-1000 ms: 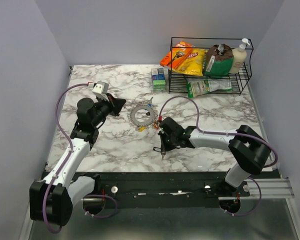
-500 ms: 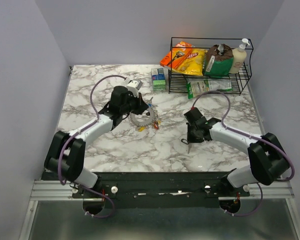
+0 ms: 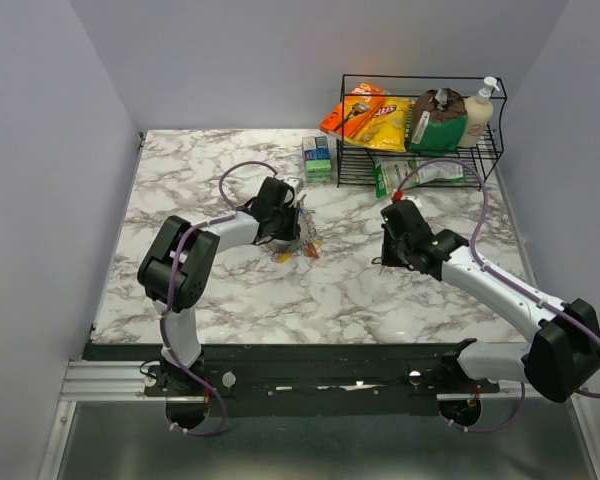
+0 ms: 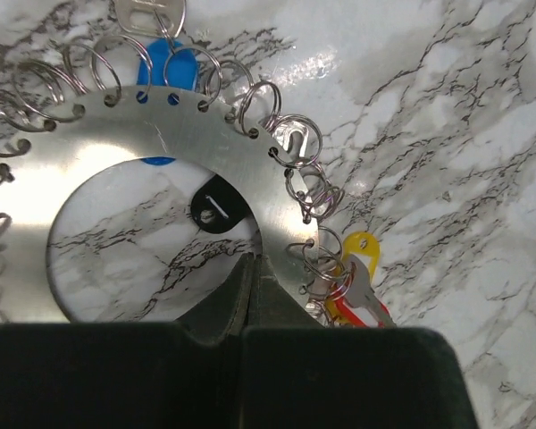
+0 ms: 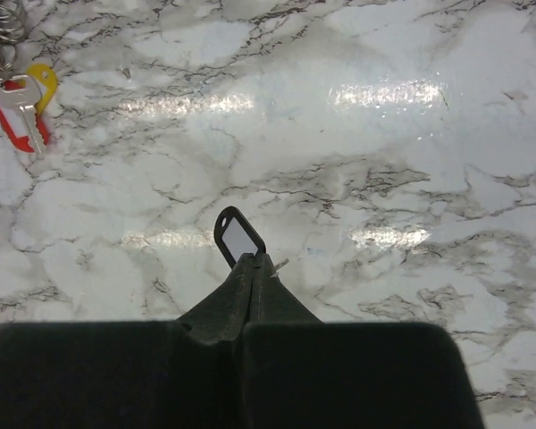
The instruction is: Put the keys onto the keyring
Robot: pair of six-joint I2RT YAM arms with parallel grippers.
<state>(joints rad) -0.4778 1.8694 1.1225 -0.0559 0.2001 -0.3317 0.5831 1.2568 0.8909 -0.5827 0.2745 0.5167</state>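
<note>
Two pairs of jaws are closed, one at the keyring and one on a tag.

Left jaws are pressed together, their tips at the inner edge of the keyring (image 4: 205, 134), at its 3 o'clock; I cannot tell whether they nip the plate. The keyring is a flat silver plate lying on the bench (image 4: 464, 107), with small split rings through holes round its rim. A black tab (image 4: 216, 207) lies in its opening, just off the tips. A blue key (image 4: 174, 64) sits at 12 o'clock of the ring, and a yellow key (image 4: 359, 248) and a red key (image 4: 344, 310) are bunched at 4 o'clock. Right jaws are clamped on a windowed tag (image 5: 237, 235), which sticks out ahead of the tips. Seen from above, they sit at 3 o'clock of the keyring, well apart from it. A wire rack (image 3: 490, 150) stands at the far 1 o'clock corner.
</note>
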